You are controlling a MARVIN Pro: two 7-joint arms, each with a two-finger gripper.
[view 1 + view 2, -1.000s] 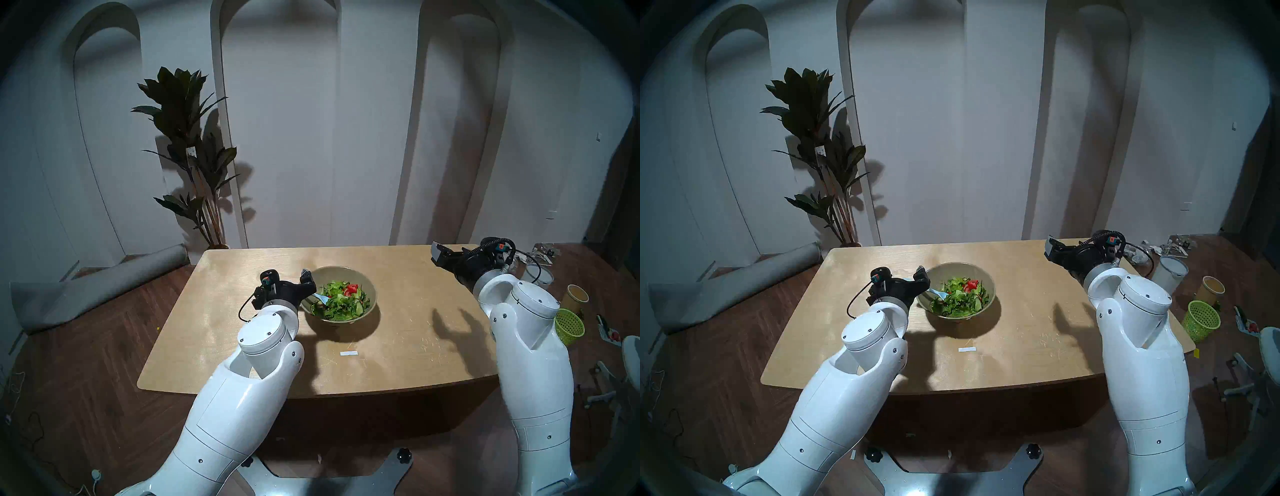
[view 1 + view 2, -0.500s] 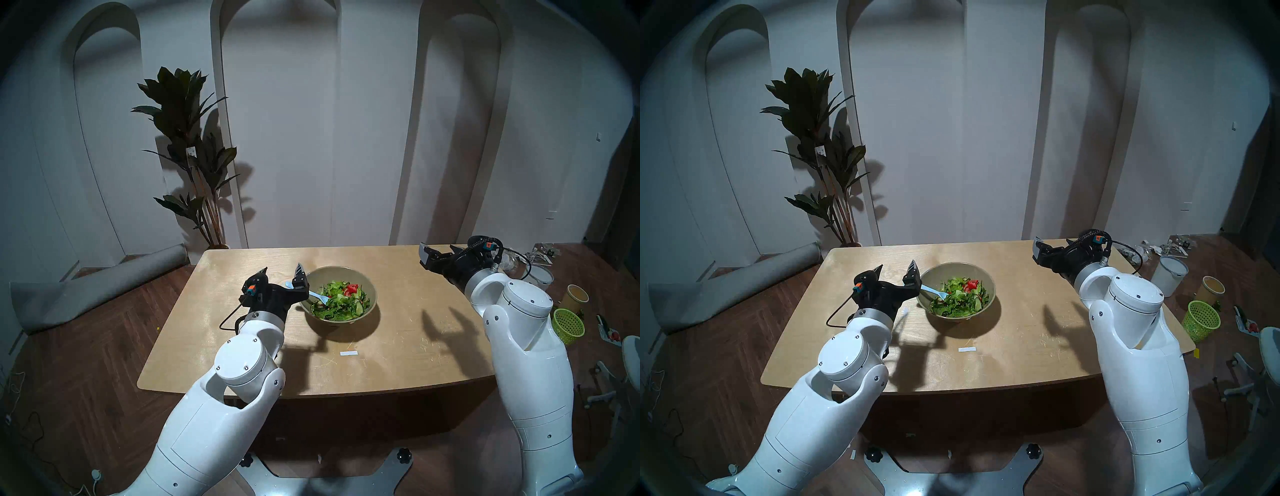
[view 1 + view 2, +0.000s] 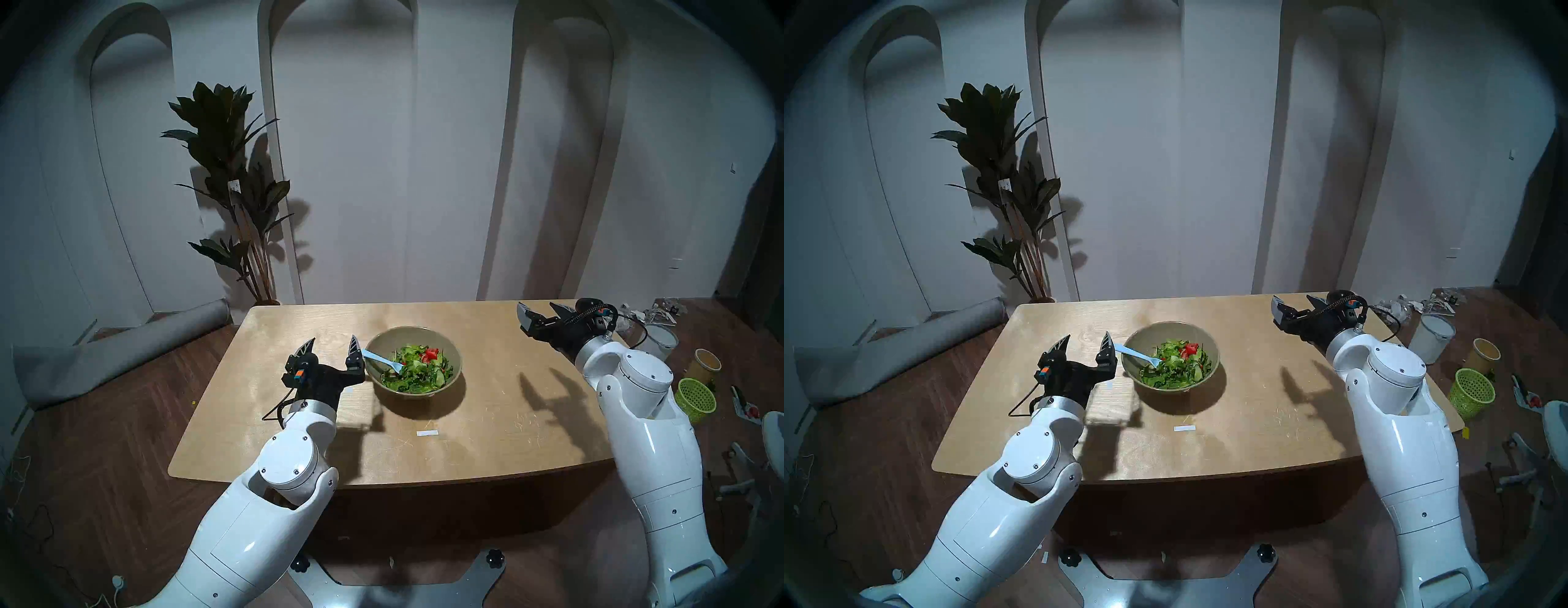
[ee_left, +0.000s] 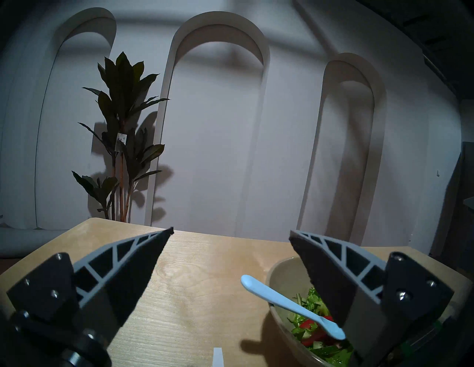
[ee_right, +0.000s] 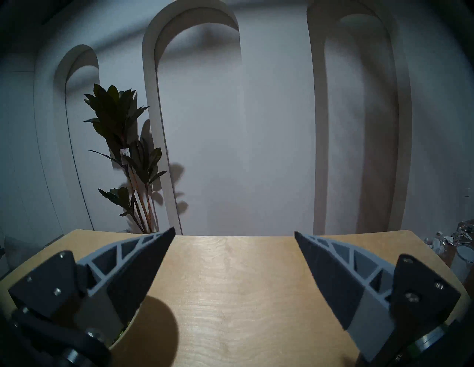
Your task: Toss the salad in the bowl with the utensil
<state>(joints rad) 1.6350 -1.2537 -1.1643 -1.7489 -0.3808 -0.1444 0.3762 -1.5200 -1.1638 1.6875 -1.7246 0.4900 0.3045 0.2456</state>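
Head view: one bowl [image 3: 449, 346], one utensil [image 3: 382, 361].

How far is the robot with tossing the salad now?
Done: the utensil stands in the salad, handle leaning over the rim of the bowl. In hand: nothing; the left gripper is open beside the handle, and the right gripper is open, far from the bowl. Left: whether more tossing is needed cannot be judged.

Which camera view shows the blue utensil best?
The left wrist view: the utensil is large there, its handle over the bowl rim and its head on the salad. Both head views show it small but whole. The right wrist view does not show it.
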